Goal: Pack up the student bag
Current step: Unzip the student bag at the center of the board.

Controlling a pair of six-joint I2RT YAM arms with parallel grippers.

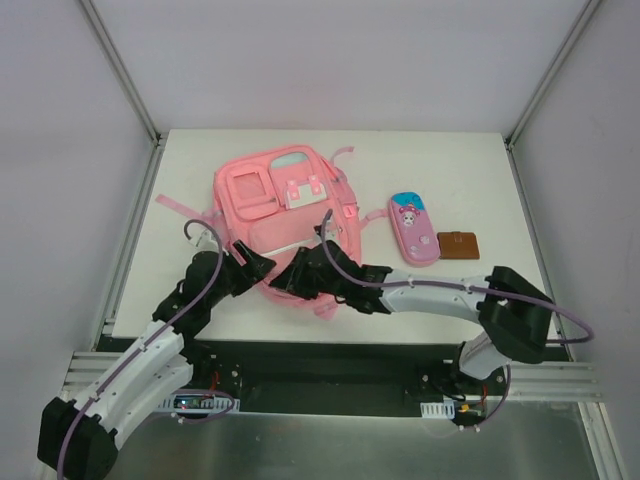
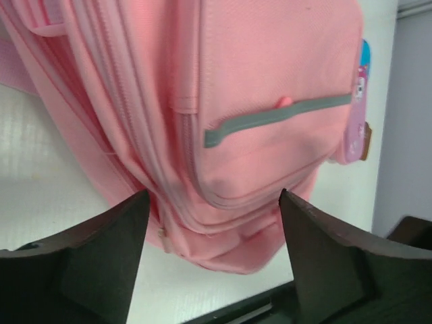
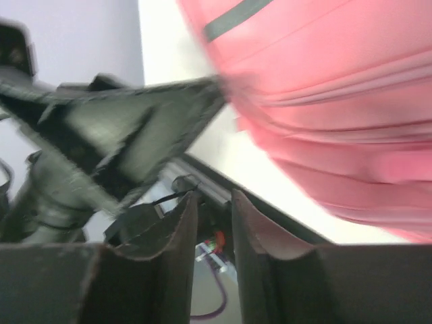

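The pink student bag point(image 1: 285, 215) lies flat mid-table, with its grey zip strip point(image 2: 277, 116) showing in the left wrist view. My left gripper point(image 1: 255, 268) is at the bag's near-left edge. Its jaws are wide open and empty point(image 2: 213, 196), and the bag's bottom corner point(image 2: 236, 229) lies just beyond them. My right gripper point(image 1: 288, 280) is at the bag's near edge beside the left one. Its jaws point(image 3: 214, 197) stand a narrow gap apart with nothing between them. The bag point(image 3: 337, 101) is up and to the right of them.
A small pink and blue cartoon pencil case point(image 1: 413, 228) and a brown wallet point(image 1: 458, 245) lie right of the bag. A loose pink strap point(image 1: 180, 205) trails to the left. The table's front edge and metal rail point(image 1: 330, 345) are just behind both grippers. The left arm point(image 3: 128, 128) fills the right wrist view's left side.
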